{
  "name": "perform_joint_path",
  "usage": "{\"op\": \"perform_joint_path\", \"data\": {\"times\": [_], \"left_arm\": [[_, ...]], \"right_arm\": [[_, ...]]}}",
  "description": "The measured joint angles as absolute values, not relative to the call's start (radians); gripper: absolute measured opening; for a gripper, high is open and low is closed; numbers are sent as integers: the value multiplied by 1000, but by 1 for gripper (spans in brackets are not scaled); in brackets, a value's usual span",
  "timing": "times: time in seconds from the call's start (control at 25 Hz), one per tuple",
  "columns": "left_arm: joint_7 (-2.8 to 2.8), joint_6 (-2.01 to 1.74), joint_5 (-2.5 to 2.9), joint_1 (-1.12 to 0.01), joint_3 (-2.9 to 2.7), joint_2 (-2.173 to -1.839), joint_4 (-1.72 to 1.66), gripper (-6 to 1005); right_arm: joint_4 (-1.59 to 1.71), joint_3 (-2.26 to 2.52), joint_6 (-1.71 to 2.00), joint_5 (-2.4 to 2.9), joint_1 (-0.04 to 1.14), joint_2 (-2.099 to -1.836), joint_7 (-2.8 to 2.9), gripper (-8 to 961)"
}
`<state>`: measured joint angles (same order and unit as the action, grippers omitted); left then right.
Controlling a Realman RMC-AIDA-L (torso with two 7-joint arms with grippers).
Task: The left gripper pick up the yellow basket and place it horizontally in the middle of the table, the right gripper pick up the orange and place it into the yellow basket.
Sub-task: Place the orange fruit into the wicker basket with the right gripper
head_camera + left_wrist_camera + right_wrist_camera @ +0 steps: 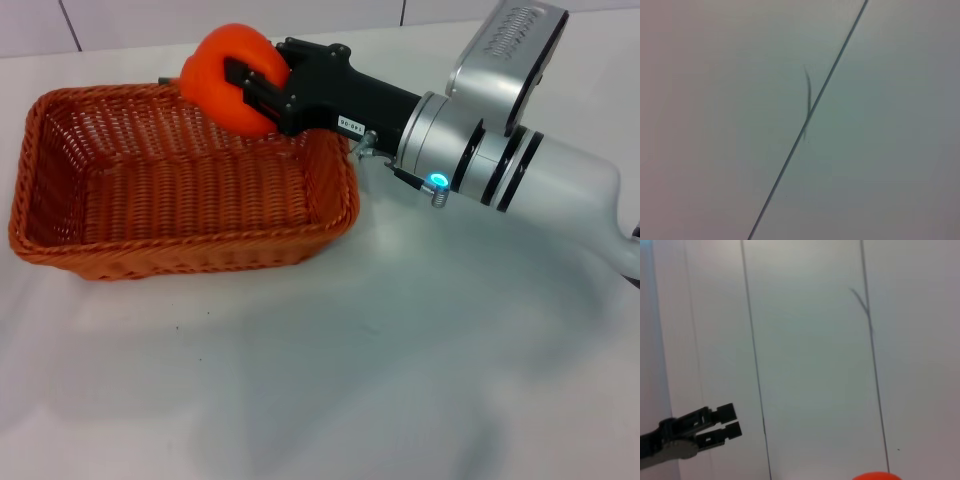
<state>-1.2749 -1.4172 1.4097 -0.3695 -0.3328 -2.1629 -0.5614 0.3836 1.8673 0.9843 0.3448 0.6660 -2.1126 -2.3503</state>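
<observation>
The yellow basket (190, 248), an orange-brown woven wicker one, lies lengthwise on the white table (400, 360) at the left of the middle, with nothing inside. My right gripper (244, 86) is shut on the orange (212, 72) and holds it above the basket's far right corner, over the rim. A sliver of the orange (877, 476) shows in the right wrist view. My left gripper (734, 420) is out of the head view; it shows far off in the right wrist view, raised in front of the wall.
The right arm's silver wrist (470, 150) with its blue light (437, 182) reaches in from the right over the table. A pale tiled wall (740, 100) with a dark seam fills the left wrist view.
</observation>
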Motion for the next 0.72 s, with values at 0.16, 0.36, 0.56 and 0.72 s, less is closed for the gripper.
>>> {"op": "perform_joint_path", "data": {"times": [0.16,0.36,0.56,0.72], "left_arm": [[-1272,-1417,1410,-373,-333,-2163,-561,900],[-1267,-1410,1410,-376,-333,-2163,-561,901],[-1263,-1405,1410,-376,-333,-2160,-561,900],[-1238,-1391,1410,-374,-333,-2160,-562,900]], "right_arm": [[382,1864,984,344,662,-2112,-2335,304],[381,1864,980,343,665,-2111,-2334,463],[386,1860,959,343,670,-2111,-2344,779],[389,1842,952,316,668,-2109,-2400,922]]}}
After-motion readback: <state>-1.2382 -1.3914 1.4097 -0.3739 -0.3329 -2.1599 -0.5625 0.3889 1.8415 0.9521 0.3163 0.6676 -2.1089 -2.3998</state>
